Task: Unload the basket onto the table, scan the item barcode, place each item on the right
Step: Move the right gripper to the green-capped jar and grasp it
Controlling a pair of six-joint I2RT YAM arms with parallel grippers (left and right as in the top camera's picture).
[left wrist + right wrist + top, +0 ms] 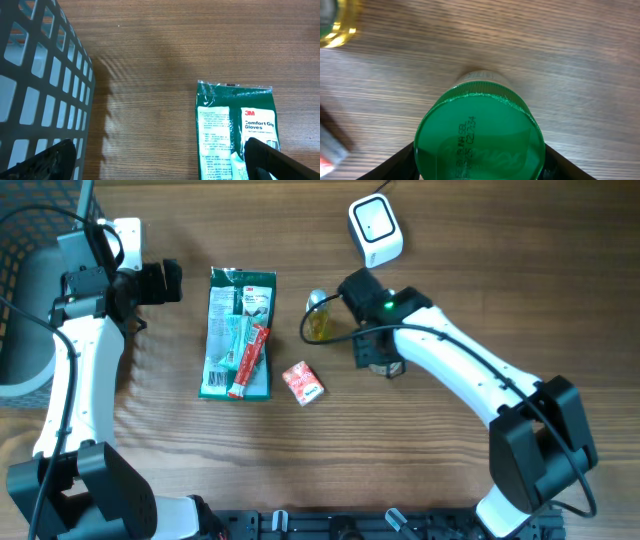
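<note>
1. Green and round, the plastic lid of a green-lidded container (480,135) filled the right wrist view. The right gripper (375,352) was clenched on it, with a black finger pressed against each side edge of the lid.
2. Whether the container's base touched the wooden table (420,470) could not be told.
3. A white box-shaped scanner (375,228) stood by the table's far edge, near the right gripper but apart from it.
4. A small yellow bottle (319,320) lay just beside that gripper, toward the table's middle.
5. A small red box (303,383) sat nearer the front, apart from the bottle and from a flat green glove packet (238,320). A red tube (250,360) lay slanted across the packet's lower half.
6. The left gripper (168,282) was released, jaws spread wide with nothing between them. It was between a grey mesh basket (40,85) and the packet's left edge, over bare wood.
7. Bare wood ran along the front of the table between the two arms.
</note>
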